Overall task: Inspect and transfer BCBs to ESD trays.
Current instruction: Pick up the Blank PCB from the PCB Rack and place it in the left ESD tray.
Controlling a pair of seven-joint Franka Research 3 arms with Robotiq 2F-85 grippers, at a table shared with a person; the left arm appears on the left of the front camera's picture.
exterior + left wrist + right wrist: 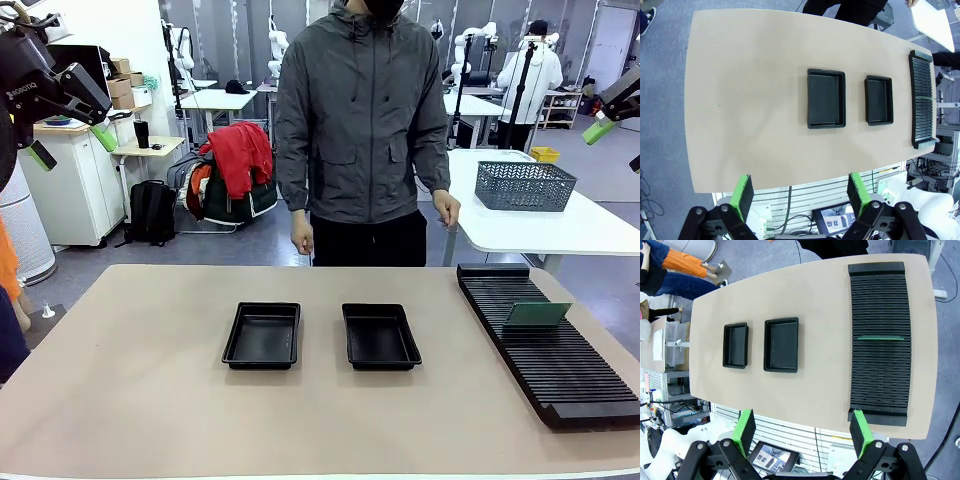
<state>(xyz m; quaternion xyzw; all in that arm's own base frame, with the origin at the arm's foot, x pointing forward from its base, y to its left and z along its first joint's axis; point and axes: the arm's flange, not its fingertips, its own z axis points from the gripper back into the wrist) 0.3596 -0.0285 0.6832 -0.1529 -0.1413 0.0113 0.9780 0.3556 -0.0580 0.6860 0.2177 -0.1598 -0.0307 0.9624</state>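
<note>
A person stood behind the wide tan surface. A long ribbed rack lay along its right side. Mid-surface, the left ESD tray and the right ESD tray sat side by side. The left gripper and the right gripper hung high, jaws spread. One BCB stood upright in the rack.

Raised left arm, right arm, jaws wide
</note>
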